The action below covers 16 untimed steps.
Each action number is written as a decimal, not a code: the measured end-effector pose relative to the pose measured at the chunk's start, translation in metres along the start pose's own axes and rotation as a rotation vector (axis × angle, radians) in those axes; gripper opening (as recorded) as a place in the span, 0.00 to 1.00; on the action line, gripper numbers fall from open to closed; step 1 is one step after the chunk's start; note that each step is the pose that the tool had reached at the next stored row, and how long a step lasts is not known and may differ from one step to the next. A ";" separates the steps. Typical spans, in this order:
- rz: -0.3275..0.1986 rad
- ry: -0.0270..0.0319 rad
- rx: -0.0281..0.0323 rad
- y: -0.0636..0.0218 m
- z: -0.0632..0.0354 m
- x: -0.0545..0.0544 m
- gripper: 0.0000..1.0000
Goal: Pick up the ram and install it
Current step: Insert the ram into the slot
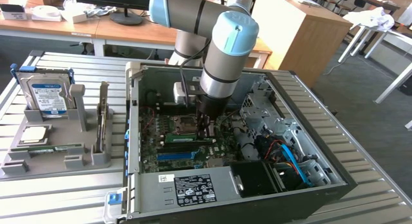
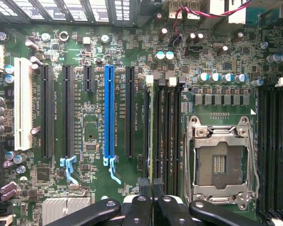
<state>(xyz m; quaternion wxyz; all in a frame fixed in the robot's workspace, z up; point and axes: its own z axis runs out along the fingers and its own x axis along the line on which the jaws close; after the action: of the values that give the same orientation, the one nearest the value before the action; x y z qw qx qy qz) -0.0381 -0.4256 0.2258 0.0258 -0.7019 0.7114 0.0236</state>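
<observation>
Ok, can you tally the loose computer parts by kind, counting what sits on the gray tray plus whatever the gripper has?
Ram sticks: 2, the tray ram and the gripped ram, which is edge-on in the gripper
Hard drive: 1
Expansion card: 1
Processor chip: 1
Total: 5, of which 4 are on the gray tray

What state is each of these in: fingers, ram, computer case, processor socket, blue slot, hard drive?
fingers: shut on the ram
ram: gripped, on edge at a slot beside the processor socket; seating cannot be told
computer case: lying on its side, open
processor socket: empty
blue slot: empty
hard drive: upright in the grey tray
</observation>
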 end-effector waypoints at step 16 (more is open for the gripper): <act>-0.008 -0.0001 -0.0007 0.0000 0.0031 0.000 0.12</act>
<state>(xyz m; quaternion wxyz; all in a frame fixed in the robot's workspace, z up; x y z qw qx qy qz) -0.0381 -0.4256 0.2228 0.0257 -0.7048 0.7086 0.0238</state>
